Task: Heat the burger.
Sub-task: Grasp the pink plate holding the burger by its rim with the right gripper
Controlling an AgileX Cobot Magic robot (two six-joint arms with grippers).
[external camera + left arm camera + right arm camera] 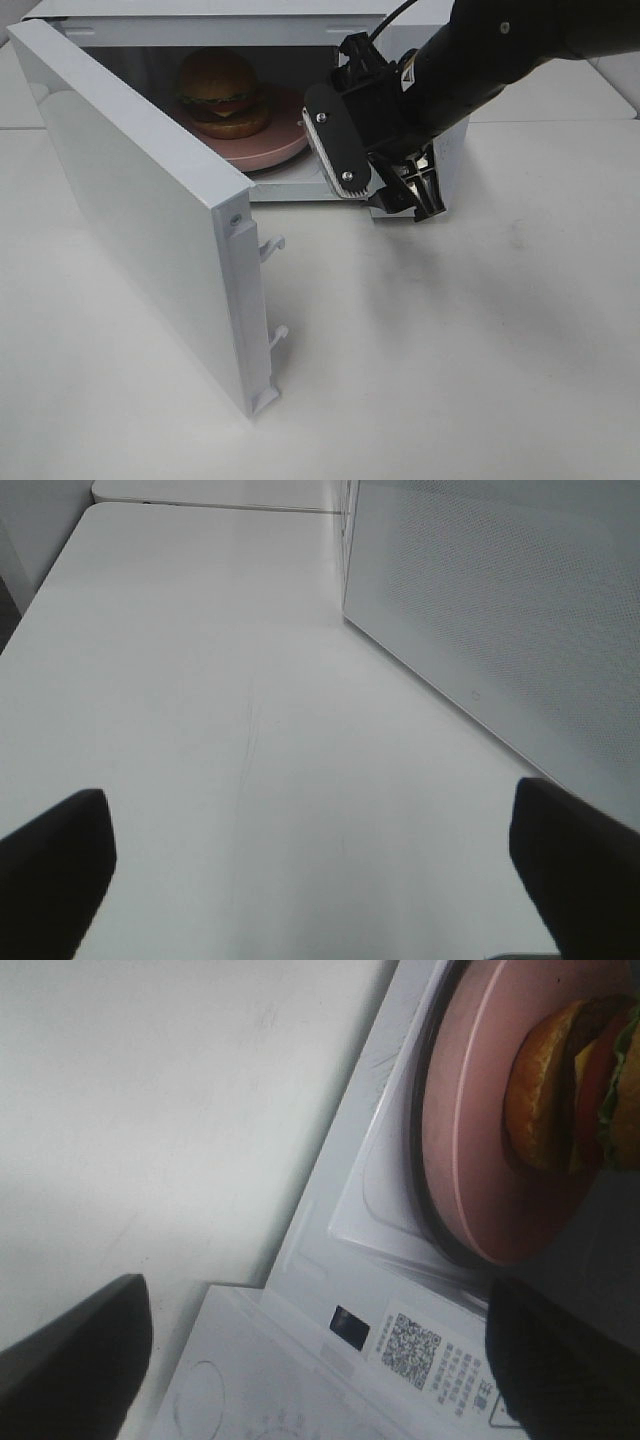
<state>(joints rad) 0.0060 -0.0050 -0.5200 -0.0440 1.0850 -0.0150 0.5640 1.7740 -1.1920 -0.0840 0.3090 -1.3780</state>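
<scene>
The burger [220,92] has a golden-brown bun and green lettuce. It sits on a round pink plate [275,150] inside the open white microwave [420,25]. The right wrist view shows the burger [570,1090] and the plate [480,1160] on the dark turntable. My right gripper [388,197] hangs just outside the microwave's opening at its right front, apart from the plate, open and empty [320,1360]. My left gripper [315,880] is open and empty above the bare table, beside the microwave door's outer face; it is out of the exterior view.
The microwave's door [140,200] stands swung out towards the front left, with two latch hooks [275,290] on its free edge. Its perforated outer face [500,610] fills the right of the left wrist view. The white table [480,340] surrounds the microwave.
</scene>
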